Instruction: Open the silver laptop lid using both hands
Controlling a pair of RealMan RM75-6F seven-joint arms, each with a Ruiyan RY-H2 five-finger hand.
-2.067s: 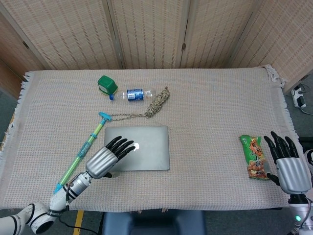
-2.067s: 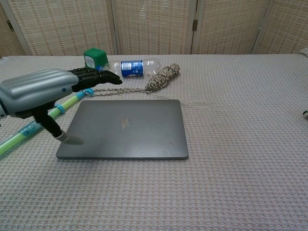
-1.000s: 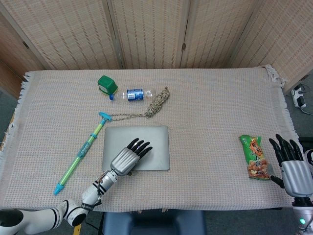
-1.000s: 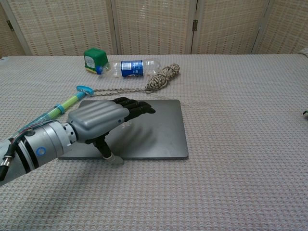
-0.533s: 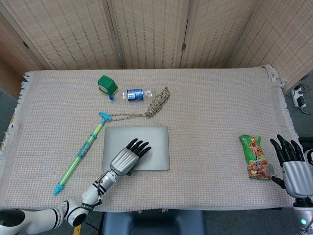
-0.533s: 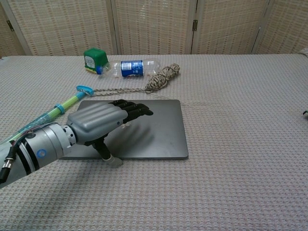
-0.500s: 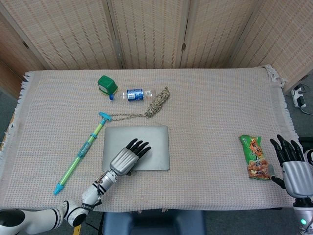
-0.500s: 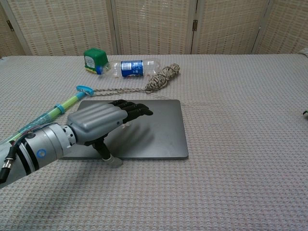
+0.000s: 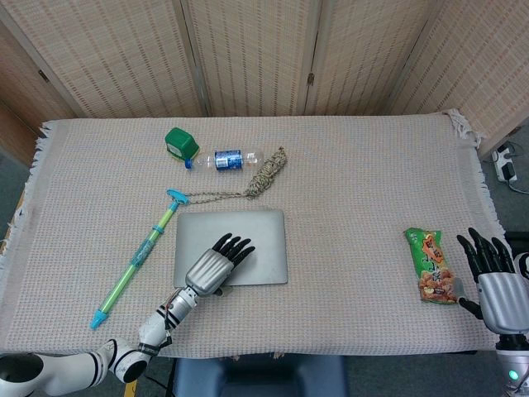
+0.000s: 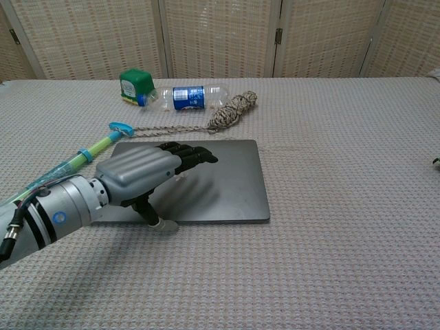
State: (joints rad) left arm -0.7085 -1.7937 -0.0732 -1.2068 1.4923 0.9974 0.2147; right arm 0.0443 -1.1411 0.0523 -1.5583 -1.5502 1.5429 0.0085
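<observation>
Taking the silver laptop (image 9: 231,246) as our landmark, it lies closed and flat on the woven cloth of the table (image 9: 355,182), toward the near edge and left of the middle.

Just left of the laptop we see a green and blue toy pump (image 9: 136,258) lying slantwise, its blue T-handle near the laptop's far left corner. Beyond that corner stands a green-capped container (image 9: 180,143), and just to its right a clear water bottle (image 9: 223,159) with a blue label lies on its side. A bundle of braided rope (image 9: 266,174) sits behind the laptop, one strand trailing along the far edge toward the pump handle.

Our left hand (image 9: 211,266) hangs over the near left part of the lid, palm down, fingers (image 10: 196,155) stretched forward and slightly spread, holding nothing. In the chest view the thumb points down, with its tip at the laptop's near edge; whether the fingers touch the lid we cannot tell.

Well to the right of the laptop a green snack packet (image 9: 431,265) lies near the table's right edge. Just right of the packet our right hand (image 9: 494,281) is held with fingers pointing forward and apart, empty, well apart from the laptop.
</observation>
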